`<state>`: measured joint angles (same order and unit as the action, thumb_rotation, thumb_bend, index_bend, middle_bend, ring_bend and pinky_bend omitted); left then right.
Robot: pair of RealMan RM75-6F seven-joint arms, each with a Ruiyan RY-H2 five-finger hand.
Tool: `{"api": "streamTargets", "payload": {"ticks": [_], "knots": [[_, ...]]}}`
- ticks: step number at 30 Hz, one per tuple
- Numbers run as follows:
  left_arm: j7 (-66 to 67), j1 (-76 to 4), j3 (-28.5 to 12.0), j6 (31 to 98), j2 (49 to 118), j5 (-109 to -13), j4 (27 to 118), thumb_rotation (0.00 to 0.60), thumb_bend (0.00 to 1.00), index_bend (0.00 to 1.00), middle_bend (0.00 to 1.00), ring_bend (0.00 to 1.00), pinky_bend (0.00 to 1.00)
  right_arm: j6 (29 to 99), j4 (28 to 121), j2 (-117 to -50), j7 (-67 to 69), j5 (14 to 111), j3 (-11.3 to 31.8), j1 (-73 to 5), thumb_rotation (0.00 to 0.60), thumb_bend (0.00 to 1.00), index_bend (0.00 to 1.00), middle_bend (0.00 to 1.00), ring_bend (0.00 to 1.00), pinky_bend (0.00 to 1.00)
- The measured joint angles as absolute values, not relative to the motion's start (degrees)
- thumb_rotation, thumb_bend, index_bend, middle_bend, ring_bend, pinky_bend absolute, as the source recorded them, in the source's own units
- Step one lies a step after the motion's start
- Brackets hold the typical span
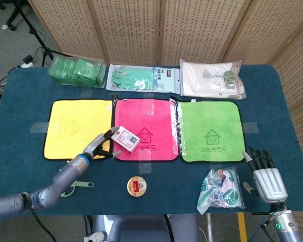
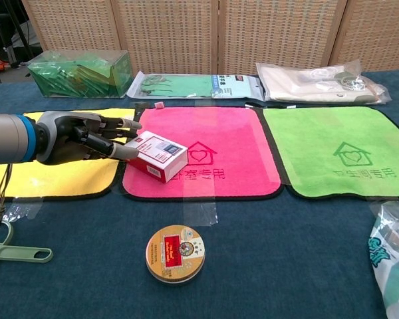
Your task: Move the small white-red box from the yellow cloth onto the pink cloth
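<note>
**Small box on the pink cloth, pushed by the open left robot hand**

Pushed by the open left robot hand [image 2: 86, 136]: small white-red cardboard box [image 2: 157, 156], tilted, on the near-left part of the square pink cloth [image 2: 219, 143]. Just left of it, the square yellow cloth [image 1: 73, 126]; to the right, a square green cloth [image 1: 209, 131]. All three taped flat on a desk covered in dark blue fabric [image 1: 30, 91]. Along the far edge: green packets [image 1: 77, 72], packaged green gloves [image 1: 136, 78], a clear bag of pale items [image 1: 211, 78]. Near edge: round gold tin [image 2: 175, 253], pale green brush [image 2: 6, 249], crinkled plastic packet [image 1: 221, 189]. Right robot hand [image 1: 265, 174] at the near right, fingers extended, holding nothing. Behind the desk, woven wicker screens [image 1: 156, 27] and a grey floor.
</note>
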<state>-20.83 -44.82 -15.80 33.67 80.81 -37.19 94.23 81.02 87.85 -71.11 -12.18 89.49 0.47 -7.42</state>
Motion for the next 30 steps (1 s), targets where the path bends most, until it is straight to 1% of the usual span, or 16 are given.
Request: {"api": "streamTargets", "payload": {"ticks": [10,16,19,24,30], "knots": [[-17.60,-47.59,-15.47,35.87,83.12,-34.91,95.46,0.600,0.35,0.00,0.00,0.00,0.00,80.59,87.95,-71.08,-12.43,89.95,-0.01,-7.55,0.600,0.25,0.00,0.00,0.00,0.00],[-14.29,-48.28,-14.61,39.79,83.48,-34.29,94.06,0.600,0.35,0.00,0.00,0.00,0.00,80.21,88.07,-70.91,-12.60,90.30,-0.46,-7.60,0.600,0.25,0.00,0.00,0.00,0.00],[-12.69,-47.91,-14.33,42.29,82.54,-35.13,93.29,0.600,0.36,0.00,0.00,0.00,0.00,80.42,88.34,-70.69,-12.40,90.10,-0.33,-7.50,0.600,0.25,0.00,0.00,0.00,0.00],[-10.81,-46.14,-14.21,45.92,78.55,-38.28,92.51,0.600,0.36,0.00,0.00,0.00,0.00,80.44,88.59,-70.44,-12.30,89.77,-0.17,-7.44,0.600,0.25,0.00,0.00,0.00,0.00],[-7.83,-43.10,-12.67,51.04,74.42,-46.21,93.23,0.600,0.36,0.00,0.00,0.00,0.00,80.74,88.79,-70.24,-12.22,89.53,0.02,-7.31,0.600,0.25,0.00,0.00,0.00,0.00]]}}
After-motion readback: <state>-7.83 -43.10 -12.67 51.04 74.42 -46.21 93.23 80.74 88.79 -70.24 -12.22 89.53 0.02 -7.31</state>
